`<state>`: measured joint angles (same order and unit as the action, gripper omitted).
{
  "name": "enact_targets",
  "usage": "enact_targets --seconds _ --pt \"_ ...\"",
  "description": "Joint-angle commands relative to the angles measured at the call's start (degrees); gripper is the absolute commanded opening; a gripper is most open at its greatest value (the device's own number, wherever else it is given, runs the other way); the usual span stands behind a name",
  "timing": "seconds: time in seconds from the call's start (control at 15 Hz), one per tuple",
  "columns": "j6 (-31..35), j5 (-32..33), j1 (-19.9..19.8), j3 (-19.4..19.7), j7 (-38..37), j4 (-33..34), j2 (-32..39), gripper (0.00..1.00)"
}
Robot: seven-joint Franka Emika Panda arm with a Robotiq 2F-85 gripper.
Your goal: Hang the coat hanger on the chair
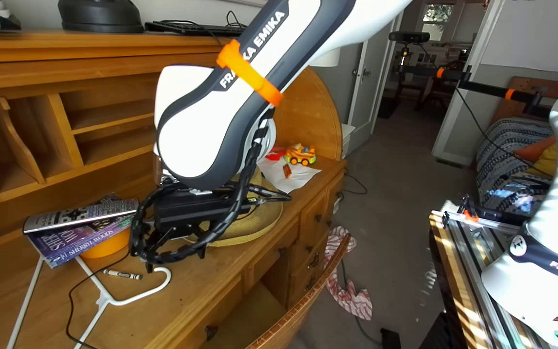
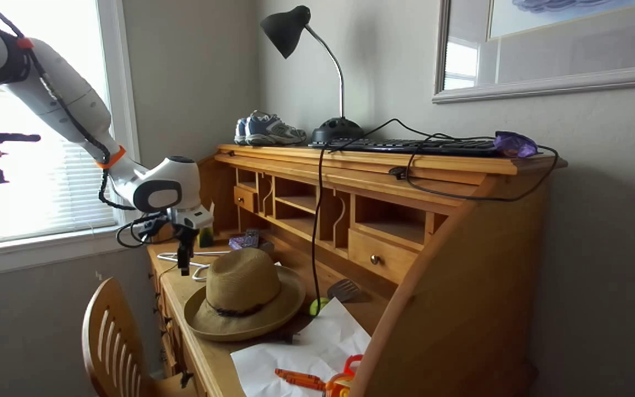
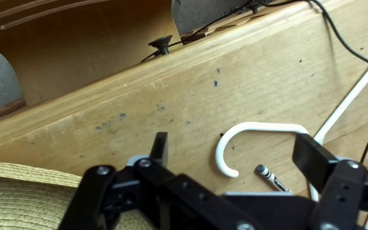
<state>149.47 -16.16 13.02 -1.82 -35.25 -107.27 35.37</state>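
The white coat hanger (image 1: 107, 296) lies flat on the wooden desk, with its far bar partly hidden under a book. It also shows in an exterior view (image 2: 199, 272), partly hidden behind the hat. In the wrist view the hanger's hook (image 3: 251, 126) lies below and between the fingers; the right finger covers part of its neck. My gripper (image 3: 233, 150) is open and empty above the desk; it also shows in both exterior views (image 1: 177, 257) (image 2: 185, 267). The wooden chair (image 2: 97, 336) stands at the desk's front; its back also shows in an exterior view (image 1: 303, 295).
A straw hat (image 2: 243, 281) sits beside the gripper. A crayon (image 1: 122, 275) lies near the hook. A book (image 1: 83, 242) with remotes rests on an orange bowl (image 1: 109, 245). A black cable (image 3: 340, 35) crosses the hanger. Paper (image 2: 317, 336) and toys lie beyond the hat.
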Motion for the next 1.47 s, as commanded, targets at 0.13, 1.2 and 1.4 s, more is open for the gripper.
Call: enact_targets --seconds 0.13,1.2,1.4 --pt "-2.2 4.9 3.6 4.2 -6.5 6.2 5.8 0.98" --pt "-8.6 9.8 5.1 5.1 -11.7 15.4 11.6 0.40" --pt "-9.1 9.9 5.1 5.1 -11.8 16.2 12.3 0.43"
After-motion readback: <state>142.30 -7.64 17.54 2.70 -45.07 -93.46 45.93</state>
